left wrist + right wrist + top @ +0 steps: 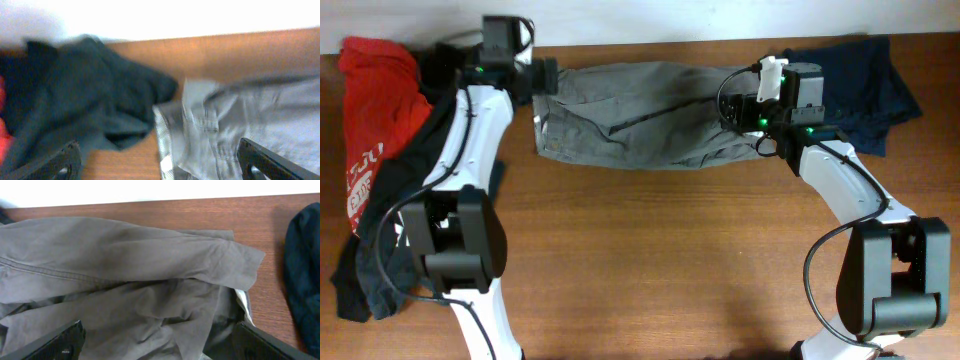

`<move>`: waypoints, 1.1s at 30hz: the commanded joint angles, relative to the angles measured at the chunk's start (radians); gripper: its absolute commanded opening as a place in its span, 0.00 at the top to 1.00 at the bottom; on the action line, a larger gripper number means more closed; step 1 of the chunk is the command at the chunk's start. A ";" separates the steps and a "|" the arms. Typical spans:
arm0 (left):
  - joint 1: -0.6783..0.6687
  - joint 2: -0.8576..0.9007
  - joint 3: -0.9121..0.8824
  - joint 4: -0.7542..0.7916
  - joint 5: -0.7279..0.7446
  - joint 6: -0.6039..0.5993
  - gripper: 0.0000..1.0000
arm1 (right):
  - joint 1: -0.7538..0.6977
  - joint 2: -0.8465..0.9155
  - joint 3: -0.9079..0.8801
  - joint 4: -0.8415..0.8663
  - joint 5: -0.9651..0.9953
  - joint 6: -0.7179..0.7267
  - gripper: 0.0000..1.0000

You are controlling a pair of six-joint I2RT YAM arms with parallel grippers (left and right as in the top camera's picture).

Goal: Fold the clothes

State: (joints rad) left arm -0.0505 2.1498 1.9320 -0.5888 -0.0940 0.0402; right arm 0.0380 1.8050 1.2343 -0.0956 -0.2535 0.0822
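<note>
Item: one pair of grey-khaki shorts (640,115), spread lengthwise along the far edge of the desk (670,260), with the pale-lined waistband at the left end and the leg hems rumpled at the right end. No brand tag can be read on them. Left of the shorts is one red tee (375,110) bearing white lettering too small to read. One black tee (370,270) trails from the shorts' waistband corner down past the red one. Right of the shorts, just beside the hems, is one navy garment (865,85). There are two arms. The left end effector (159,145) hangs over the waistband edge of the shorts, fingers spread wide and pinching nothing. The right end effector (157,330) hangs over the hem end of the shorts, fingers likewise spread wide with the cloth below them.
</note>
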 commanded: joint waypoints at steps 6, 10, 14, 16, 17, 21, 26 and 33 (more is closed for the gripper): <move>-0.014 -0.032 0.054 -0.076 0.276 -0.004 0.01 | 0.031 -0.007 0.017 0.094 -0.016 -0.046 0.02; -0.088 0.019 0.053 -0.055 0.289 0.023 0.01 | 0.091 0.057 0.017 0.213 -0.016 -0.075 0.01; -0.159 0.086 0.053 -0.006 0.288 0.026 0.01 | 0.143 0.135 0.017 0.335 -0.016 -0.074 0.01; -0.181 0.120 0.053 0.023 0.288 0.025 0.01 | 0.162 0.176 0.017 0.399 -0.016 -0.063 0.01; -0.189 0.138 0.053 0.035 0.288 0.020 0.01 | 0.168 0.195 0.017 0.430 -0.016 -0.055 0.01; -0.194 0.192 0.053 0.061 0.289 -0.040 0.01 | 0.186 0.274 0.022 0.549 -0.016 -0.041 0.01; -0.194 0.234 0.053 0.088 0.287 -0.051 0.01 | 0.191 0.376 0.084 0.561 -0.016 -0.017 0.01; -0.192 0.296 0.053 0.135 0.213 -0.051 0.01 | 0.190 0.539 0.185 0.556 0.024 -0.010 0.01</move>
State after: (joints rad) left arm -0.2470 2.3962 1.9808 -0.4572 0.1574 -0.0010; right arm 0.2237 2.2883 1.3762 0.4576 -0.2638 0.0570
